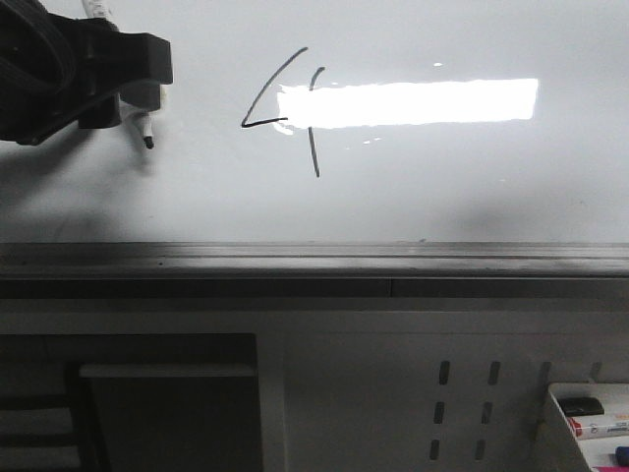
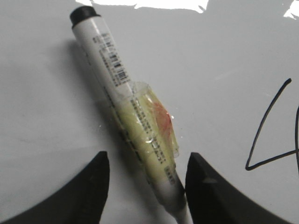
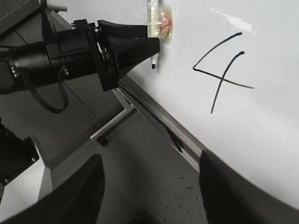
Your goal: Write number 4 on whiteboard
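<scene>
The whiteboard (image 1: 442,197) carries the number 4 (image 1: 283,120) in thin black strokes, partly under a bright light reflection. The number 4 also shows in the left wrist view (image 2: 271,160) and the right wrist view (image 3: 223,80). My left gripper (image 1: 138,88) is to the left of the 4, open around a white marker (image 1: 145,131) wrapped in yellowish tape (image 2: 149,126). The marker's black tip points at the board, apart from the strokes. In the left wrist view the marker (image 2: 121,93) lies against one finger. My right gripper (image 3: 149,182) is open and empty over a grey surface beside the board's rail (image 3: 163,116).
The grey metal rail (image 1: 314,258) runs along the board's near edge. Below it is a grey perforated panel (image 1: 462,403), and a white tray (image 1: 560,413) with spare markers at the lower right. My left arm (image 3: 56,60) reaches in along the rail.
</scene>
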Tool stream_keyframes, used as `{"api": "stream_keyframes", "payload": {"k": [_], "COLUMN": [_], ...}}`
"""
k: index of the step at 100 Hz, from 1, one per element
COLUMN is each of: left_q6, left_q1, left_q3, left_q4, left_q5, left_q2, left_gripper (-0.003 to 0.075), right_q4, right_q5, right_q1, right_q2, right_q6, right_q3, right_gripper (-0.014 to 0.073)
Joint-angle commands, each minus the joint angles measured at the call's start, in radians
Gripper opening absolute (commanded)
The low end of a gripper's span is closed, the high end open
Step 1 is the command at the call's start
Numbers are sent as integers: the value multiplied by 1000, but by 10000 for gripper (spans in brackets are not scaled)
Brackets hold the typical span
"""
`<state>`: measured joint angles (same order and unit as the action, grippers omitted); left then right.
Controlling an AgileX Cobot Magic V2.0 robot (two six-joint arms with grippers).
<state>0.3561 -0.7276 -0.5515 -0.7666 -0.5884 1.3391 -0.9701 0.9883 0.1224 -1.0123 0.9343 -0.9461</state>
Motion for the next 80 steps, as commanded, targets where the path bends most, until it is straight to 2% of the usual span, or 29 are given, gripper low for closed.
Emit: {"api": "stream_keyframes", "payload": {"k": [1, 13, 32, 41, 56, 63, 70, 80], "left_q6": [-8, -8, 3, 57, 181, 209, 245, 304], "left_q1": [4, 4, 4, 4, 4, 4, 4, 4], "left_q3": [-32, -32, -32, -32, -26, -19, -19, -19], "left_q4": [17, 17, 17, 19, 17, 17, 19, 19], "left_q5": [-68, -68, -62, -32, 102, 170, 249, 338], "left_q2": [-20, -20, -53, -97, -210, -280, -356, -477], "left_gripper": [349, 363, 501, 505, 505, 504, 498, 454], "right_q4": [-55, -51, -38, -37, -34, -32, -31, -31], "right_q5": [-13, -13, -32, -55, -113, -150, -195, -283], "right_q1": [-5, -5, -7, -7, -7, -7, -7, -7], "right_q2": [16, 16, 21, 27, 85, 117, 158, 237], "right_q6": [0, 0, 0, 0, 0, 0, 0, 0], "right_q3": [-26, -26, -26, -26, -26, -24, -11, 49], "right_gripper": [397, 397, 397, 397, 386, 333, 241, 52]}}
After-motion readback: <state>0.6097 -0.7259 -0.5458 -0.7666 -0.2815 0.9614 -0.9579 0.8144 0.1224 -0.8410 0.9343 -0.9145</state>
